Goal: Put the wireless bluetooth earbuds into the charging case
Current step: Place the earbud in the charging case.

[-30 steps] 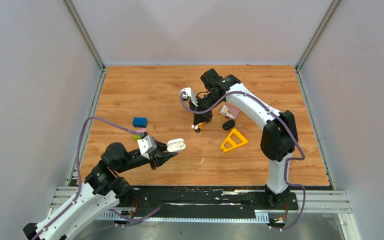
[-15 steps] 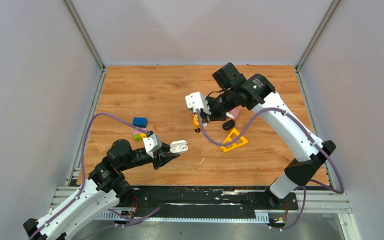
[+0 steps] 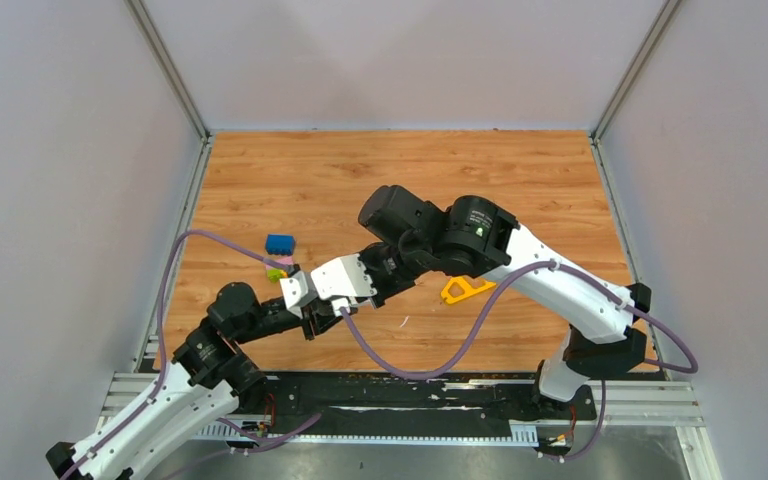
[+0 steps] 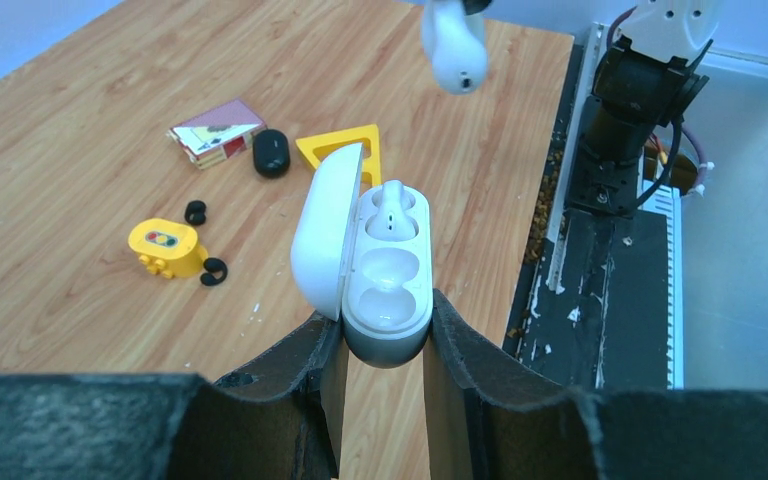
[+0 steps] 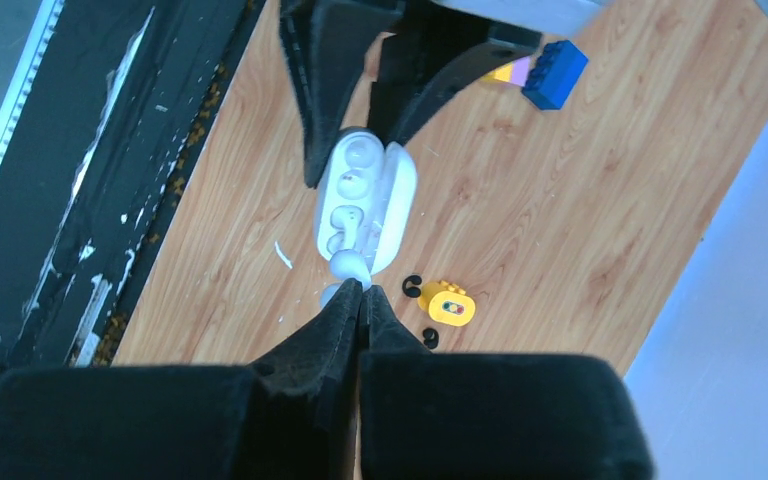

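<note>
**A:** What does each gripper have hold of?

**B:** The left gripper (image 4: pixel 385 325) is clamped on the lower end of the charging case (image 4: pixel 392 295). The case's lid is swung open to one side. The right gripper (image 5: pixel 362 292) is pinched tight on one white earbud (image 5: pixel 348 268) at its fingertips.

**A:** Where does that bud sit relative to the case?

**B:** In the left wrist view it hangs above and beyond the far end of the case, apart from it. A second white earbud (image 4: pixel 392 205) is seated in the socket at that far end. The socket nearer the left fingers is empty.

**A:** What's the count?

**B:** There are two white buds. Two black earbuds (image 4: pixel 196 211) lie on the table (image 3: pixel 310 180), both just beside one yellow block (image 4: pixel 165 247). There is also one yellow triangle (image 4: pixel 345 150), one black oval pod (image 4: pixel 271 153), one flat pink box (image 4: pixel 215 130) and one blue block (image 3: pixel 280 243).

**A:** What does one view show that another doesn't?

**B:** The top view hides the case and both white buds under the right arm's wrist. It shows the two arms meeting left of centre, near the near edge, with the blue block to their far left and the triangle to their right. Only the left wrist view shows the pod and the pink box, which lie just beside each other. The right wrist view looks straight down onto the open case.
</note>
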`<state>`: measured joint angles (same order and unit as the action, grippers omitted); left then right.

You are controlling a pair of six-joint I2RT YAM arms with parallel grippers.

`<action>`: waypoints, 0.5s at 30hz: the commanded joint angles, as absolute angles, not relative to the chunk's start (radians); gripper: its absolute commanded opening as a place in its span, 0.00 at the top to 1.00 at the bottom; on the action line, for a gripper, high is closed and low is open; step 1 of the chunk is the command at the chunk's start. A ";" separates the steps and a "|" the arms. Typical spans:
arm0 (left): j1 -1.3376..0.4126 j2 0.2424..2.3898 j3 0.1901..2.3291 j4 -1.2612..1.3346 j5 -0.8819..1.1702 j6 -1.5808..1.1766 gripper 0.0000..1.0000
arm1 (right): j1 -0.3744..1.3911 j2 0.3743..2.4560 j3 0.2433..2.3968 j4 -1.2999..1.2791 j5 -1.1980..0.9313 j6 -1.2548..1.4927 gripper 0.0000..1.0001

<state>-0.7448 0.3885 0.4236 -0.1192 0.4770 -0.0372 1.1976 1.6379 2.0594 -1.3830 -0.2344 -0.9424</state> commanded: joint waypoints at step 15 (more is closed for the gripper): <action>-0.746 0.296 0.428 -0.068 0.442 -0.015 1.00 | 1.204 1.709 2.185 -1.249 -0.306 -0.748 1.00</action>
